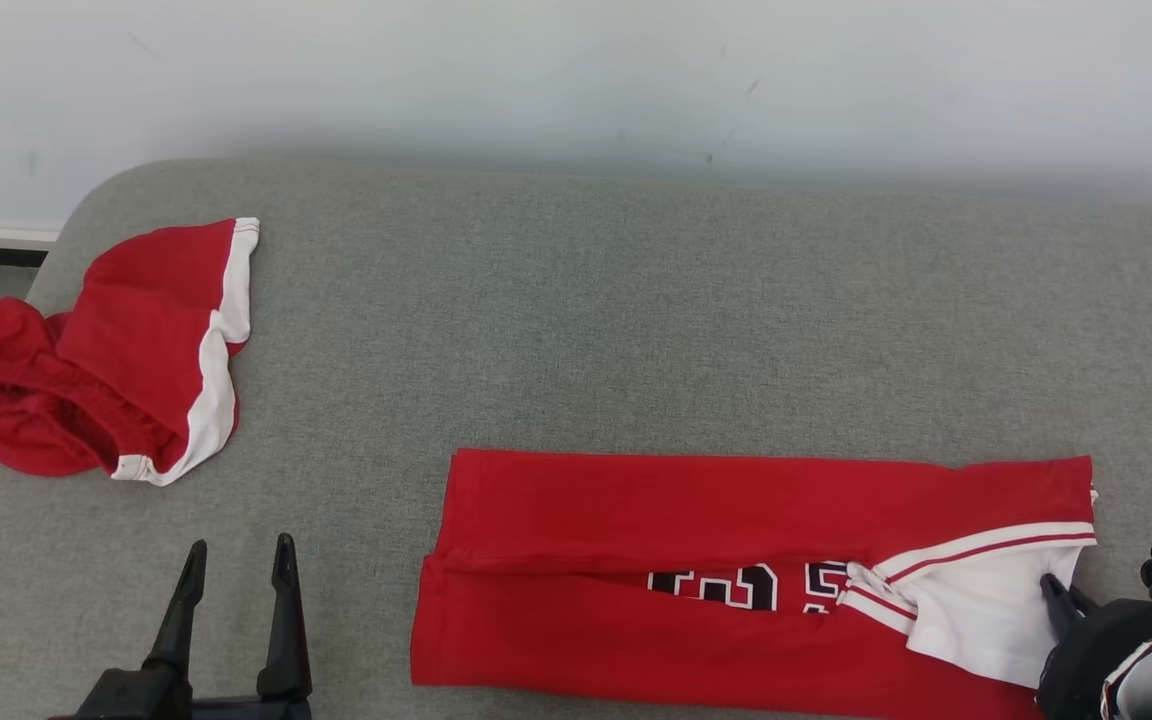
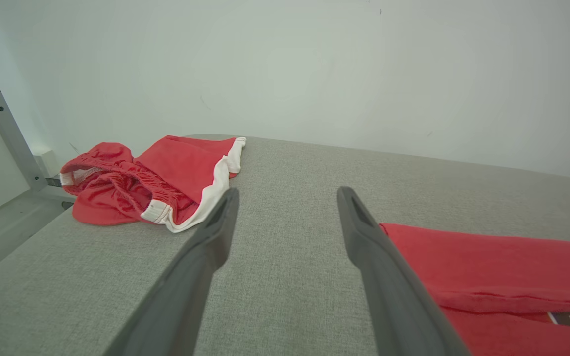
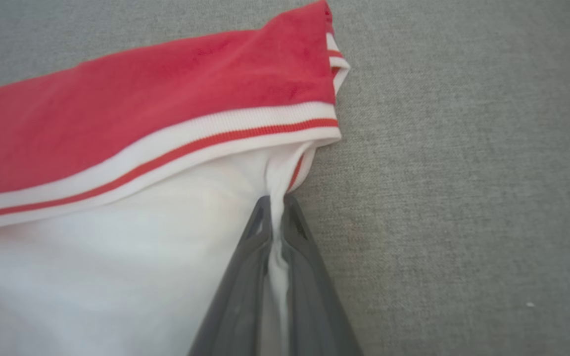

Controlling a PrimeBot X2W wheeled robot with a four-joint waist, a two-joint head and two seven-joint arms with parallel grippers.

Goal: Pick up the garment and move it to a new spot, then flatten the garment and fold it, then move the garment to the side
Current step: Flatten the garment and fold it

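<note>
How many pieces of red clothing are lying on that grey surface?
2: a folded red jersey at the front right, and crumpled red shorts at the far left. None seems hidden.

We're finding the garment (image 1: 636, 560) lying on the surface (image 1: 636, 300) at front right, and the shorts (image 1: 116, 360) lying well apart at far left. The left gripper (image 1: 241, 545) is sitting in front between them. The right gripper (image 3: 276, 200) is touching the garment's right end. The wall (image 1: 576, 80) is standing behind.
</note>
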